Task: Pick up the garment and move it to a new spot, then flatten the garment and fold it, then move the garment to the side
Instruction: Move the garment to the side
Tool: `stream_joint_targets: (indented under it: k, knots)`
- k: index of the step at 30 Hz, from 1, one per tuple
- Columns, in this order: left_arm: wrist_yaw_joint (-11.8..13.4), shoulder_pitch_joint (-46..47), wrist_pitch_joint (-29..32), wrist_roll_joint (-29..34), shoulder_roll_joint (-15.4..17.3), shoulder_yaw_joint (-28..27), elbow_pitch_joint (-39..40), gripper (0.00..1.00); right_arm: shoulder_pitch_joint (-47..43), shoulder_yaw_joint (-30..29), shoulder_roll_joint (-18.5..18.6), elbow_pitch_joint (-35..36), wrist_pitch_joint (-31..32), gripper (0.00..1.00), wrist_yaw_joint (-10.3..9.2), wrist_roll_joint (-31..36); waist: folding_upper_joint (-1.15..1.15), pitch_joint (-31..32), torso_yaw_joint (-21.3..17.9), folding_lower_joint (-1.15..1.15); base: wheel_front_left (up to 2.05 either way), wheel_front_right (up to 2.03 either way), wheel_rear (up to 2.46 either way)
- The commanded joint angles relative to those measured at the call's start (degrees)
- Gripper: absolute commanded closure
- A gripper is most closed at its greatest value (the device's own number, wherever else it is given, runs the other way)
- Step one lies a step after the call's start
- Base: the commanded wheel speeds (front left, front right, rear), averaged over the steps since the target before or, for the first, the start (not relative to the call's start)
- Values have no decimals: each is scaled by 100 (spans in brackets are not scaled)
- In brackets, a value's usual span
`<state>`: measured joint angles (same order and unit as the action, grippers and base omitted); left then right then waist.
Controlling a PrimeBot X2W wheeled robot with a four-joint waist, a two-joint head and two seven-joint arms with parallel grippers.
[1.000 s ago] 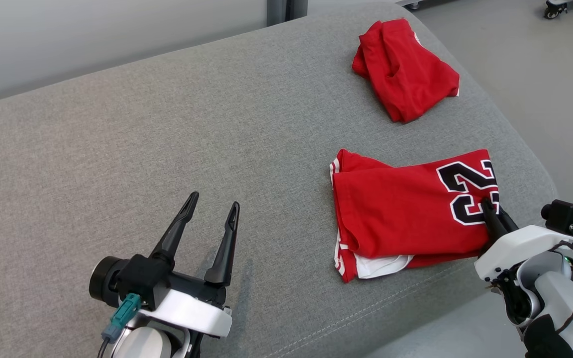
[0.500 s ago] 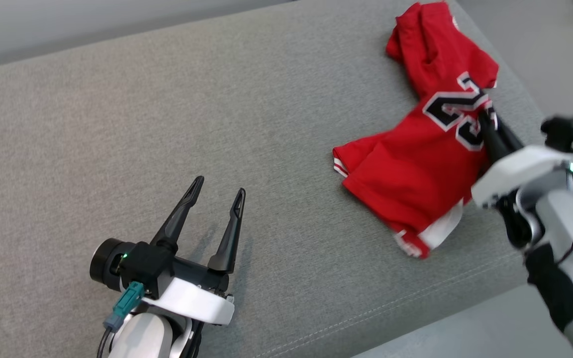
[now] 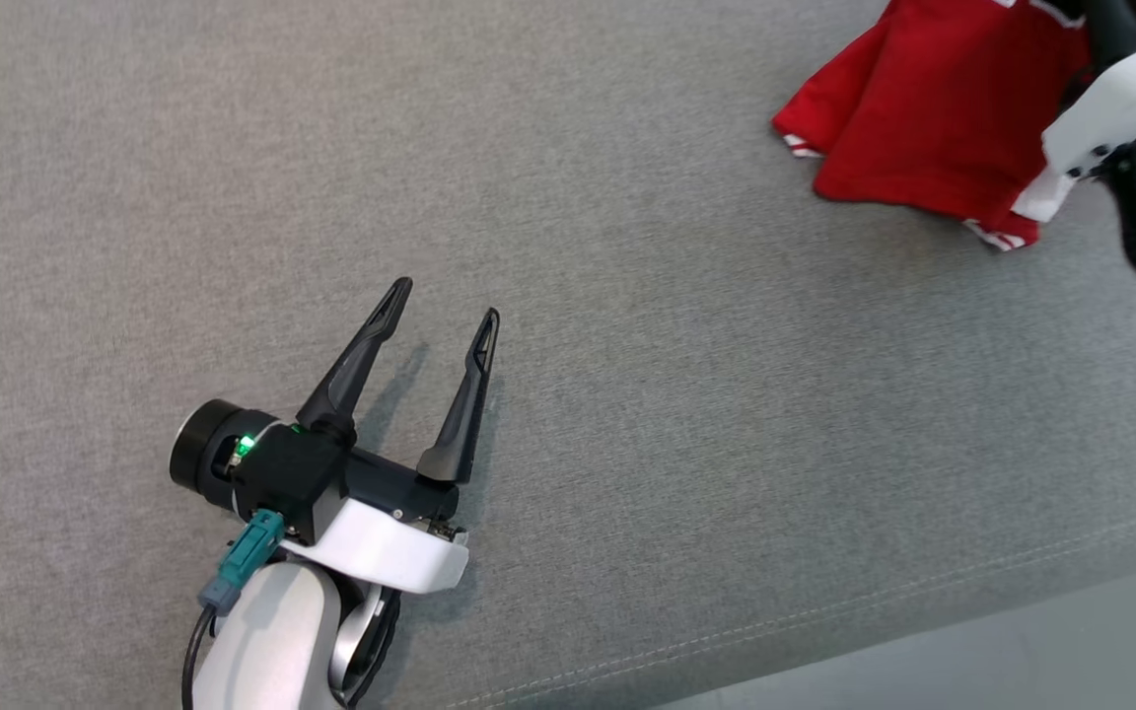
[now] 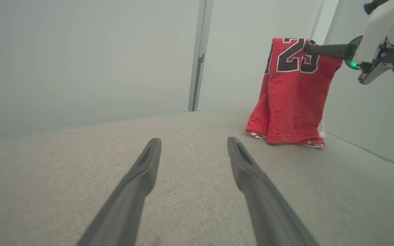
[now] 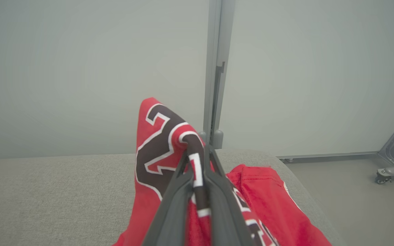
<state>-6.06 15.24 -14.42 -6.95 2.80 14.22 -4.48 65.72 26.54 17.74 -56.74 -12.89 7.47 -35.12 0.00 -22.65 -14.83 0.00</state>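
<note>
The garment (image 4: 292, 92) is a red jersey with black, white-edged numerals. It hangs from my right gripper (image 4: 309, 48), which is shut on its upper edge, and its striped lower hem just brushes the grey cushion (image 4: 190, 205). In the right wrist view the gripper (image 5: 198, 152) pinches a fold of the numbered cloth (image 5: 156, 143) between its fingers. The head view has the garment (image 3: 923, 108) at the top right beside the right arm's white wrist (image 3: 1120, 89). My left gripper (image 3: 445, 301) is open and empty low over the cushion, well left of the garment, as its own view (image 4: 193, 143) confirms.
A wide grey cushion (image 3: 627, 394) fills the scene, with its stitched front edge (image 3: 824, 611) and floor at the lower right. A second red cloth (image 5: 262, 184) lies on the cushion behind the held garment. A pale wall with a grey post (image 5: 214, 68) stands behind.
My right gripper has lifted the garment from lying flat on the cushion to hanging. The head camera has tilted down, shifting the whole picture. The left gripper stays open.
</note>
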Motion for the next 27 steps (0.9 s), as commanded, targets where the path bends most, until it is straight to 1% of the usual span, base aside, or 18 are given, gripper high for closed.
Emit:
stream_joint_targets:
  k: [1, 5, 11, 12, 16, 19, 23, 27]
  knots:
    - [-39, 218, -58, 72, 27, -155, 165, 0, 105, 26, 135, -12, 7, 100, 2, -61, 0, -176, 122, 0, 0, 0, 0]
    - [-64, 288, -58, 118, 63, -132, 178, 0, 265, -75, 346, -280, -22, 100, 2, -182, 0, -349, 177, 0, 0, 0, 0]
    - [-85, 359, -58, 179, 140, -104, 217, 0, 406, -453, 670, -713, -131, 100, 2, -375, 0, -570, 204, 0, 0, 0, 0]
    - [-85, 359, -58, 179, 140, -104, 217, 0, 406, -453, 670, -713, -131, 100, 2, -375, 0, -570, 204, 0, 0, 0, 0]
    - [-95, 395, -58, 206, 191, -72, 251, 0, 481, -744, 829, -1011, -183, 100, 2, -460, 0, -678, 218, 0, 0, 0, 0]
    - [-101, 424, -58, 213, 231, -53, 265, 0, 540, -946, 867, -1205, -202, 100, 2, -482, 0, -760, 226, 0, 0, 0, 0]
    - [-106, 474, -58, 236, 254, -10, 284, 0, 620, -1257, 938, -1427, -208, 100, 2, -412, 0, -879, 249, 0, 0, 0, 0]
    - [-112, 549, -58, 242, 274, 45, 306, 0, 671, -1668, 1063, -1548, -209, 100, 2, -176, 0, -1009, 317, 0, 0, 0, 0]
